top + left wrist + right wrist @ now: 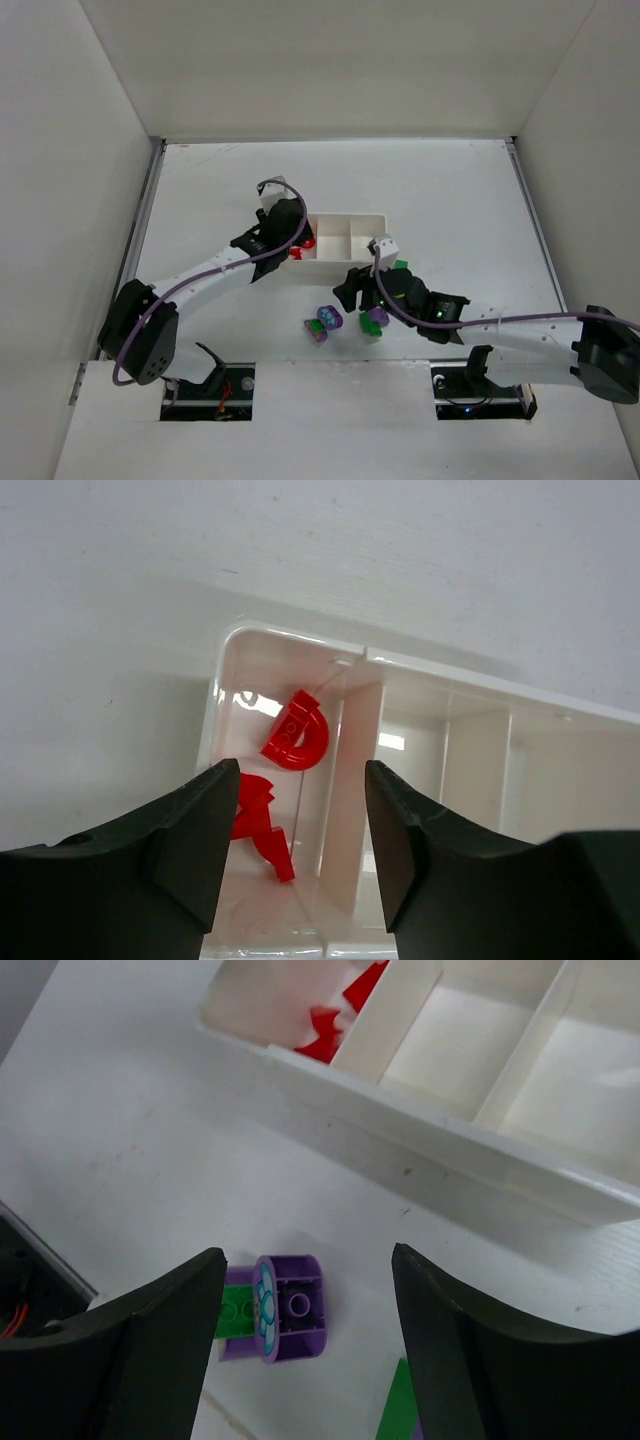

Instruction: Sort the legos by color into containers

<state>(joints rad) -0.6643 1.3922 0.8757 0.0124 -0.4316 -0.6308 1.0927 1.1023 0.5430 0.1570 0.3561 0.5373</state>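
Note:
The white tray (pixel 352 216) lies mid-table, with red legos (pixel 303 243) in its left compartment. My left gripper (pixel 292 243) is open and empty above that compartment. In the left wrist view a red curved piece (pixel 297 742) and other red pieces (pixel 256 818) lie in it, between my open fingers (pixel 300 830). My right gripper (pixel 352 292) is open and empty, in front of the tray. In the right wrist view it hangs (pixel 310 1310) over a purple rounded brick (pixel 292 1307) joined to a green brick (pixel 238 1310). The middle and right compartments (pixel 455 1030) look empty.
A purple and green cluster (pixel 323 322) lies on the table in front of the tray. Another purple and green piece (pixel 375 318) sits under my right arm. A green brick (pixel 401 265) lies by the tray's right end. White walls enclose the table.

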